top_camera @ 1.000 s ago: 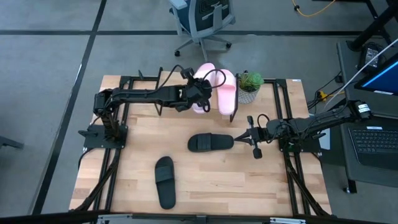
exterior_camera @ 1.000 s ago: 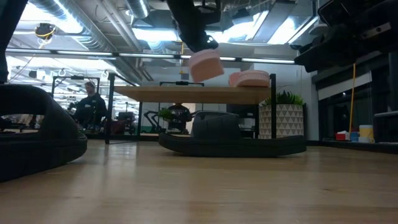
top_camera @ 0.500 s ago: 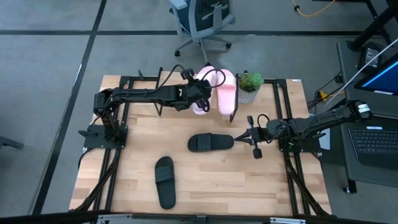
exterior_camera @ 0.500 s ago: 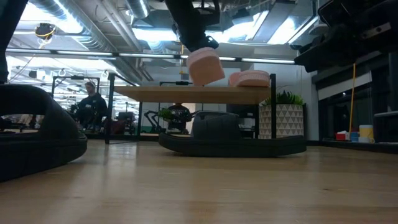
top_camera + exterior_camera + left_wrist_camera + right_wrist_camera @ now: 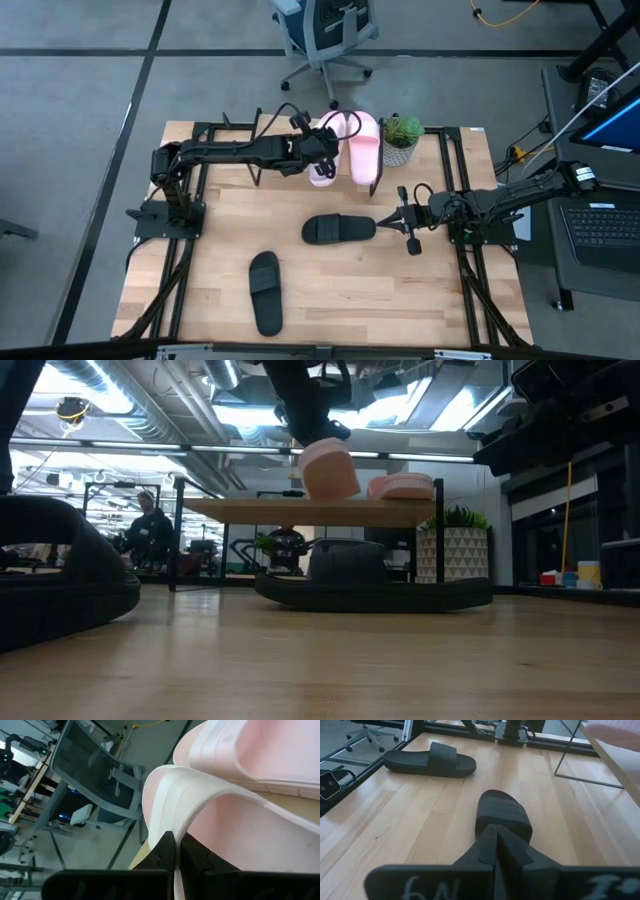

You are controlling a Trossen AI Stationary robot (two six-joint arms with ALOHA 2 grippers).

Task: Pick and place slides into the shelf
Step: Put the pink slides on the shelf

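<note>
My left gripper [image 5: 322,150] is shut on a pale pink slide [image 5: 323,172] over the shelf [image 5: 250,510] at the table's far edge. In the low view this slide [image 5: 328,468] is steeply tilted just above the plank top. The second pink slide [image 5: 362,148] lies flat on the shelf top beside it. One black slide [image 5: 338,229] lies mid-table, another [image 5: 265,290] nearer the near edge. My right gripper [image 5: 384,221] is shut, level with the table, with its tips at the right end of the mid-table black slide [image 5: 502,812]. My left gripper pinches the pink slide's thin strap edge between its two fingers [image 5: 165,851], reaching from the table's left. The slide is tilted steeply. Its lower end [image 5: 335,492] is at the plank top; whether it rests there I cannot tell. My right gripper: whether its shut tips touch the black slide's end [image 5: 496,795] I cannot tell.
A potted plant [image 5: 400,138] in a patterned white pot stands at the shelf's right end. Black frame rails [image 5: 460,190] run along both table sides. Bare wood [image 5: 400,300] lies toward the near right corner. A person [image 5: 145,525] sits far behind the table.
The held pink slide has tipped steeper and sunk a little toward the shelf top, staying in my left gripper. My right arm and both black slides have kept still.
</note>
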